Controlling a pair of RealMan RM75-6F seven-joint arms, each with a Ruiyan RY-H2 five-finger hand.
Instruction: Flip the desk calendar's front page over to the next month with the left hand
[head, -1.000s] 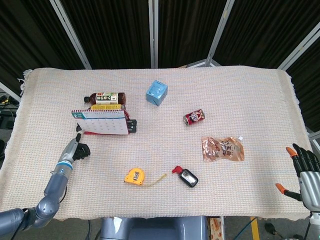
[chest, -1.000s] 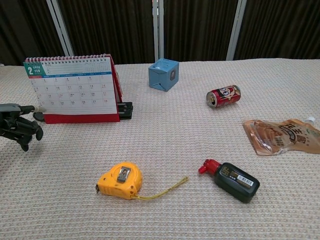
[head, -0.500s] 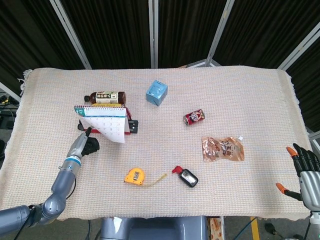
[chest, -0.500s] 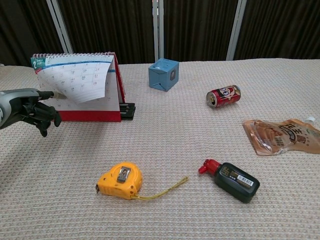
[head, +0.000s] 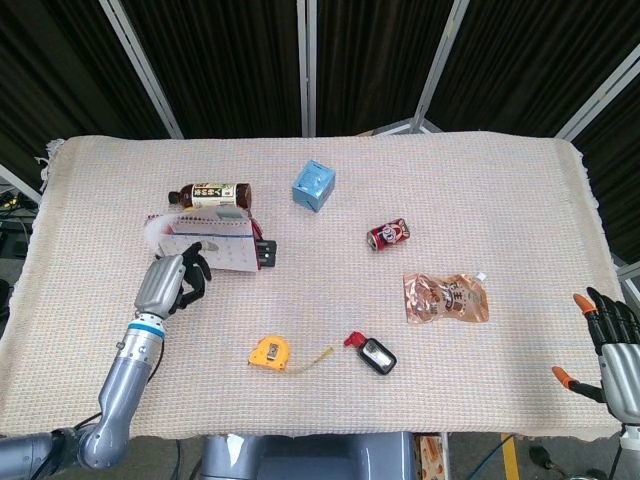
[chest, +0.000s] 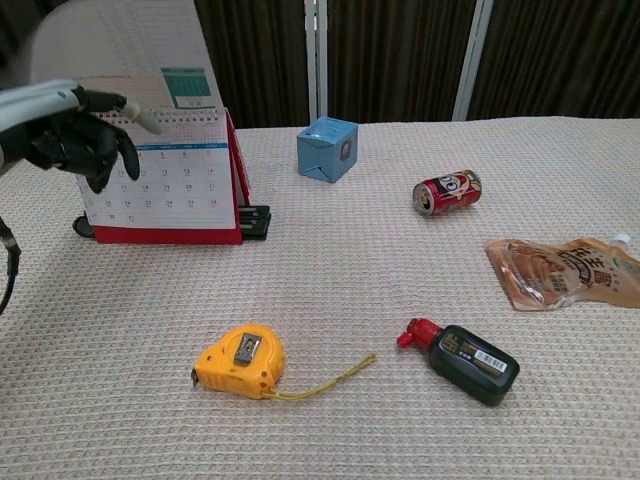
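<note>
The desk calendar has a red base and stands at the table's left, also seen from above in the head view. Its front page is lifted above the spiral binding and stands upright, blurred in the head view. A new sheet of dates faces front. My left hand is raised at the calendar's top left corner, fingers curled, with one pale fingertip against the lifted page near the binding; from above the left hand overlaps the calendar's left end. My right hand hangs past the table's near right corner, fingers spread, holding nothing.
A tea bottle lies behind the calendar. A blue box, a red can and a brown pouch lie to the right. A yellow tape measure and a black bottle with a red cap lie near the front.
My left hand rose from the calendar's lower left to its top edge, carrying the front page up from a curl to upright above the binding. The right hand stayed still.
</note>
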